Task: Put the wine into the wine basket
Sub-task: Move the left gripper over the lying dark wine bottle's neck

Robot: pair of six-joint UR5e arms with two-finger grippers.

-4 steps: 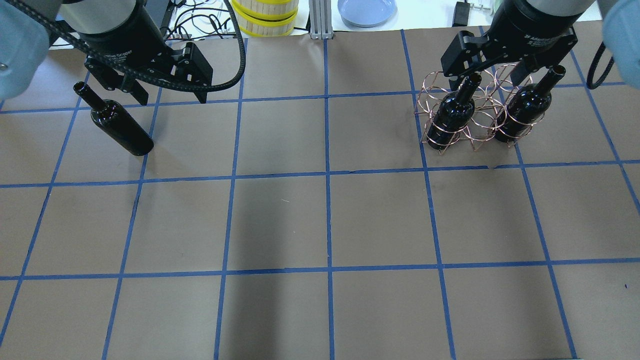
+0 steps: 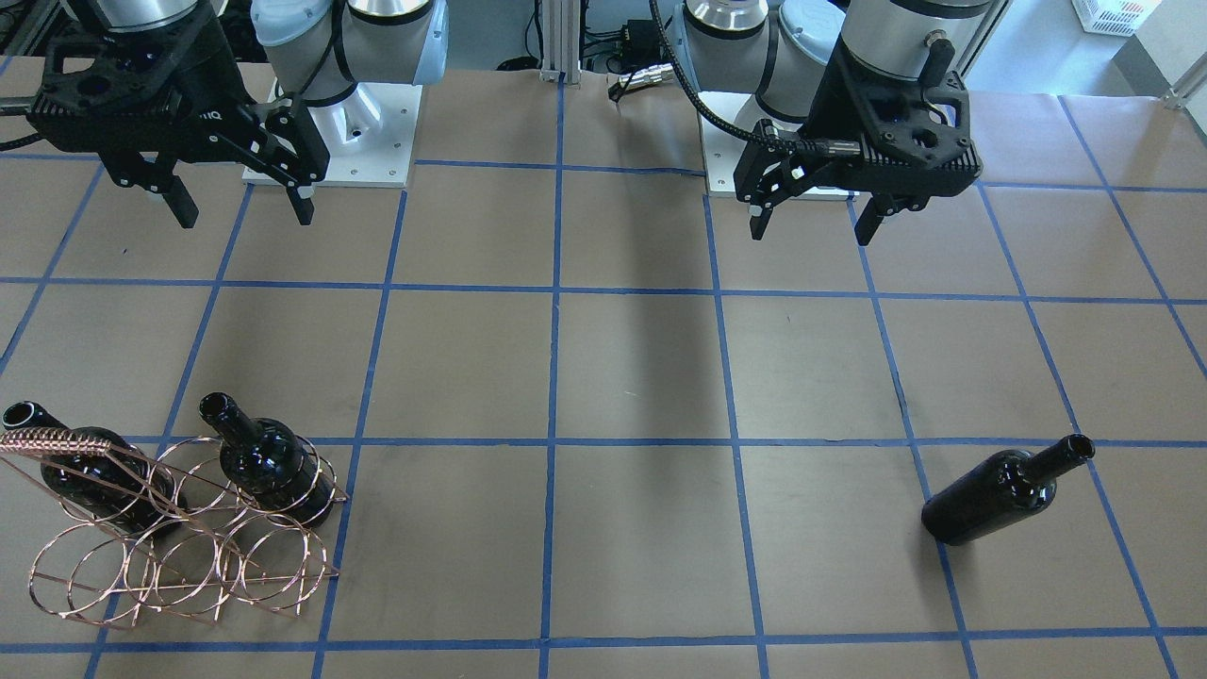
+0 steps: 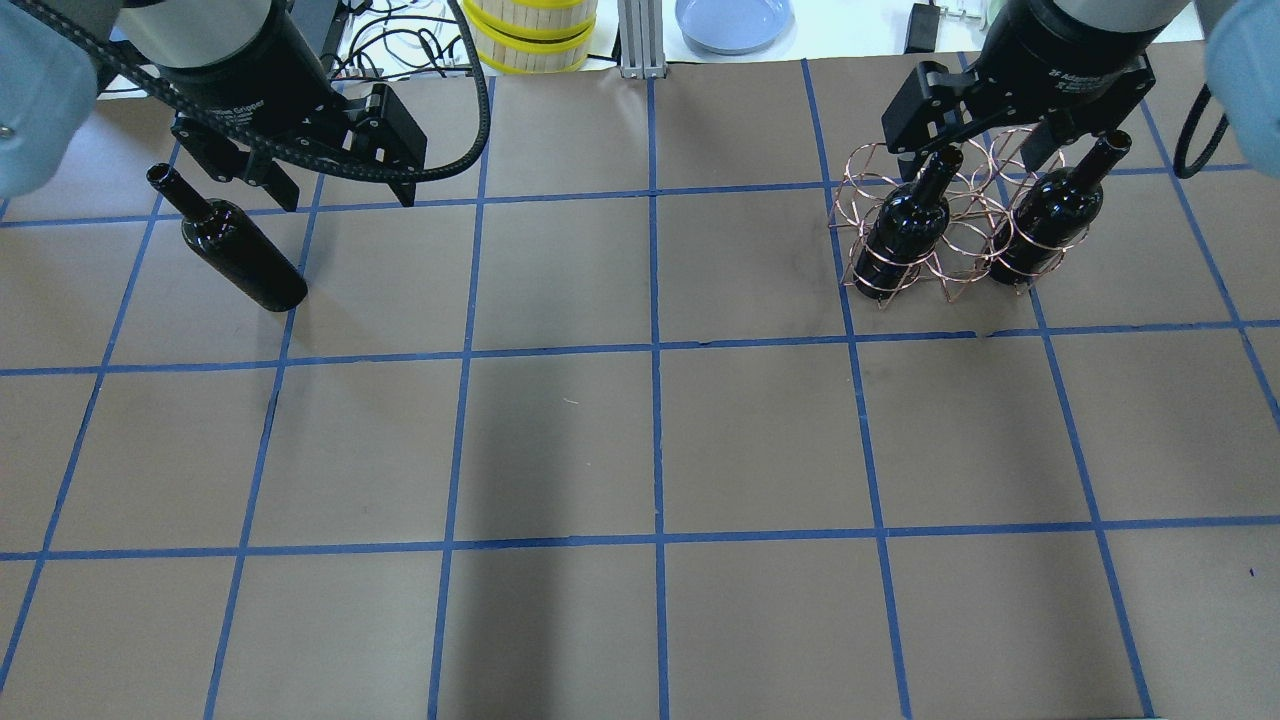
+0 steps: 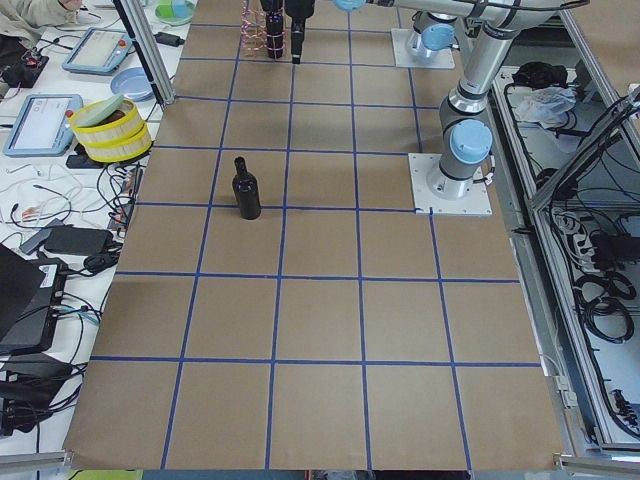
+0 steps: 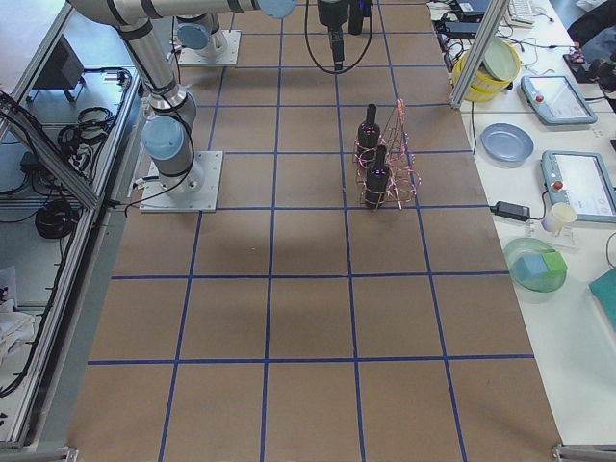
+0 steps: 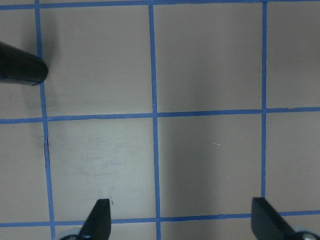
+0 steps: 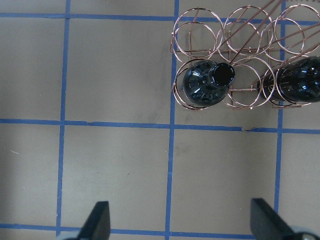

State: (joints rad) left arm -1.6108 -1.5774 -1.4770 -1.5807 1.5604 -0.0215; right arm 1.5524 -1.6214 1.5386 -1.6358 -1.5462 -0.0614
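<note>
One black wine bottle (image 3: 240, 255) stands upright and alone on the brown paper on the left side; it also shows in the front view (image 2: 1000, 490) and at the left wrist view's edge (image 6: 20, 62). My left gripper (image 3: 345, 190) hovers open and empty just right of it, above the table (image 2: 811, 231) (image 6: 181, 215). The copper wire wine basket (image 3: 940, 230) (image 2: 179, 556) (image 7: 240, 35) holds two upright bottles (image 3: 905, 230) (image 3: 1050, 225). My right gripper (image 3: 975, 150) (image 2: 245, 217) (image 7: 180, 215) hovers open and empty high above the basket.
Beyond the far table edge are a yellow-rimmed round container (image 3: 530, 35), a blue plate (image 3: 733, 20) and a metal post (image 3: 637, 40). The arm bases (image 2: 330, 123) stand at the robot's side. Blue tape lines grid the brown paper.
Hardly anything differs. The right gripper has not moved; the bottles and the basket stay where they were.
</note>
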